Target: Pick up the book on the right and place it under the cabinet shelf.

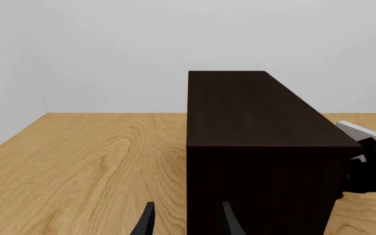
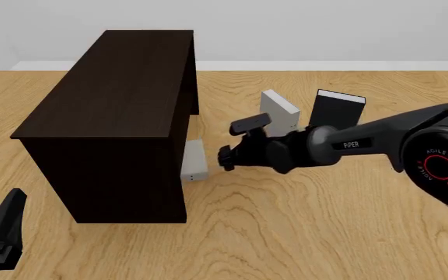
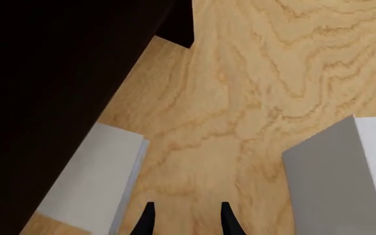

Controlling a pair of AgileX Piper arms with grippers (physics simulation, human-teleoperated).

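One light-grey book (image 2: 195, 158) with a white page edge lies on the table (image 2: 302, 221), half tucked under the dark cabinet (image 2: 115, 111). The right gripper (image 2: 226, 157) hangs just beside it, fingers parted and empty.

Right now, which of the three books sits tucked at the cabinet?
The flat grey book partly under the cabinet; the other grey book and black book stand upright, apart.

A light wooden table (image 2: 310, 233) with bold grain is filling the foreground, and a plain pale grey wall (image 2: 286, 29) is rising behind it.
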